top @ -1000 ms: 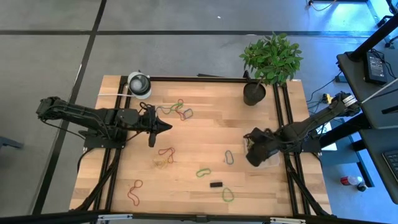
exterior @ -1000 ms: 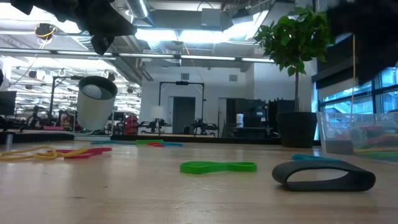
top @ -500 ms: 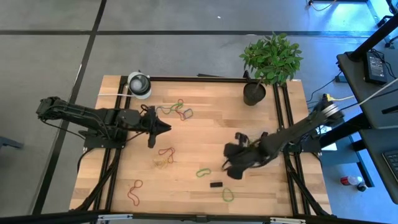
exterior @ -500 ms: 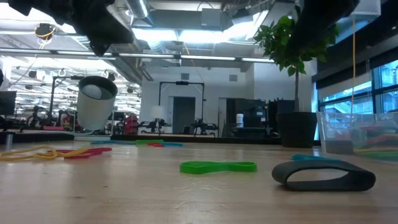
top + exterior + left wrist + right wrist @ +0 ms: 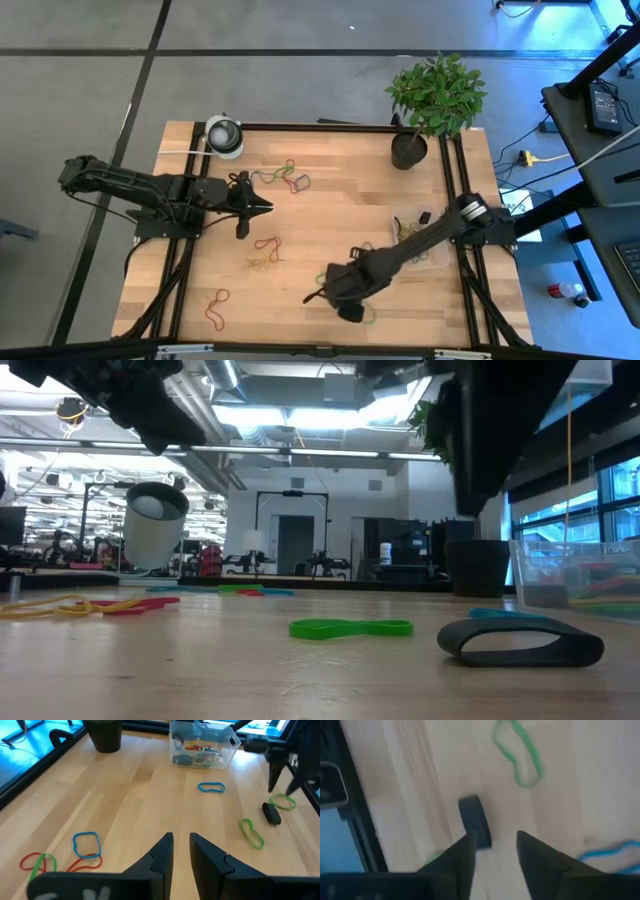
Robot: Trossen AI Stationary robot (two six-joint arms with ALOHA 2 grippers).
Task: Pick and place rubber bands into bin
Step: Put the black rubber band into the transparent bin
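We find the dark rubber band [image 5: 475, 821] lying flat on the table [image 5: 330, 225] near its front edge, our right gripper [image 5: 493, 851] moving in open near it to straddle it, the bin [image 5: 202, 744] well off rightward, and our left gripper [image 5: 179, 847] waiting slightly parted.

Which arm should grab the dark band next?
Right. Its gripper is moving in near the dark band, jaws open but not yet lined up with it. The left gripper waits far across the table.

A robotics lab: more arm rigs [image 5: 320, 565] stand beyond the wooden table [image 5: 330, 220] under ceiling ducts [image 5: 290, 390].
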